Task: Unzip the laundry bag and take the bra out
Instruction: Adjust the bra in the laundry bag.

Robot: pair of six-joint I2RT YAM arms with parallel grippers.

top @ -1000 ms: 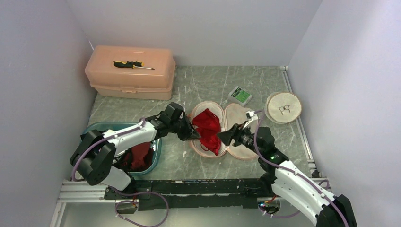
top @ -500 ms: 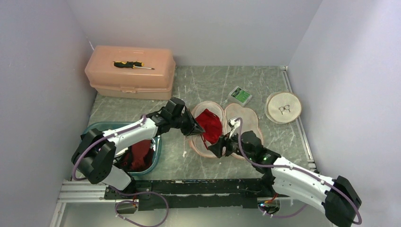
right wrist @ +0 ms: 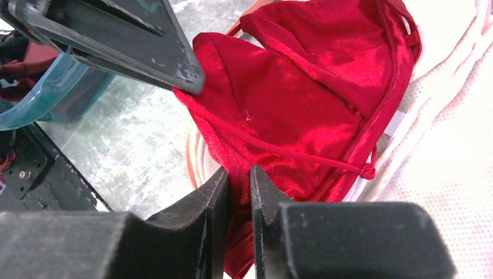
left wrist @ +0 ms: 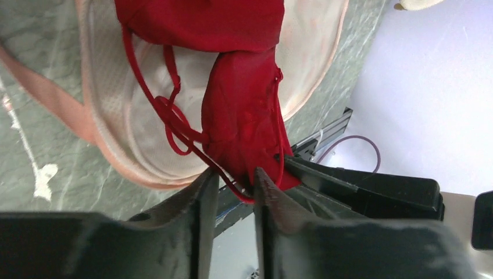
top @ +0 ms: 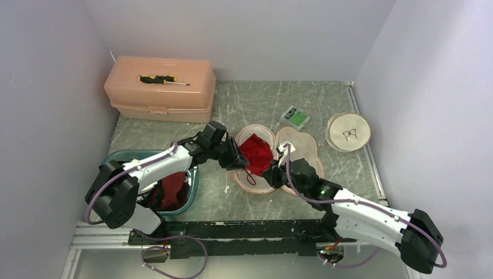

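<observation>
grey marbled bench [top: 256,102] between pale walls carries an opened laundry bag [top: 302,144], its two pinkish mesh halves spread flat side by side. the bra [top: 256,152], bright red, is bunched over the left half of the bag. the left arm [top: 165,164] reaches in from the left. the left jaws stand slightly apart, with the bra's lower tip and a loop of thin strap [left wrist: 174,116] in the gap between them. the right arm [top: 360,210] comes in from the near right, and the right jaws are pinching a fold at the near edge of the bra. the two sets of jaws are apart from each other, with red cloth between them. a teal tub [top: 195,185] sits at the near left. a peach box [top: 160,96] with a screwdriver [top: 164,80] on its lid stands at the far left.
</observation>
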